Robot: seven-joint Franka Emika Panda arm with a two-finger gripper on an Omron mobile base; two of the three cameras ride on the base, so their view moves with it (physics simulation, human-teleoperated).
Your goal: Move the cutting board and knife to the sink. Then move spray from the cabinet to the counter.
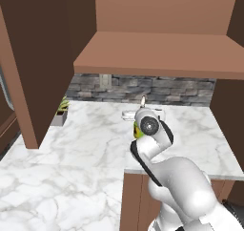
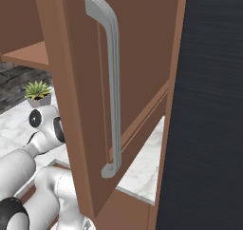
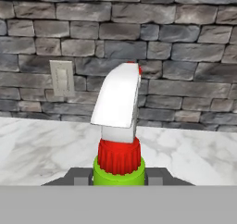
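Left base view: the arm holds the spray low over the worktop, near its back edge. Hand view: the pincer grips the spray's neck upright. Next, seemingly: lower, release.

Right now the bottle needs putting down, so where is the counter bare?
The counter is bare between the potted plant and the arm, and right of the bottle toward the dark side panel. It is crowded beneath the bottle.
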